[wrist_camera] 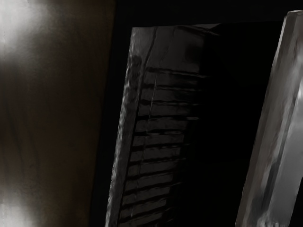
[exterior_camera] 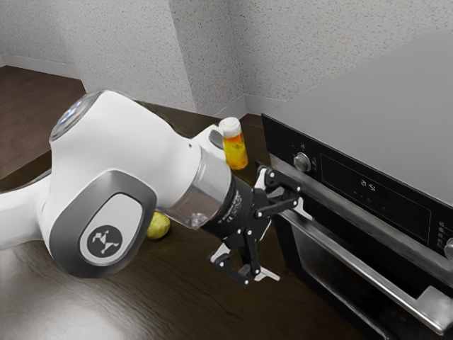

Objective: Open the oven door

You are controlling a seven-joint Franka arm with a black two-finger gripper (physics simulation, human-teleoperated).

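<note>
The fingers (exterior_camera: pixel 286 242) are spread, one by the handle (exterior_camera: pixel 357 264), contact unclear, the other over open bench (exterior_camera: pixel 163 297). Below the handle, the dark oven door (exterior_camera: pixel 311 262) runs off the exterior view's lower edge.

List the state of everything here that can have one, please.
Black two-finger gripper: open, near the handle.
Black oven door with silver metal handle: not wide open; fully shut or ajar, I cannot tell.
Black digital oven display: lit, showing digits.
Orange-and-yellow bottle with white cap: upright, capped.
Round yellow fruit-like object: on the brown wooden table, partly hidden.
</note>
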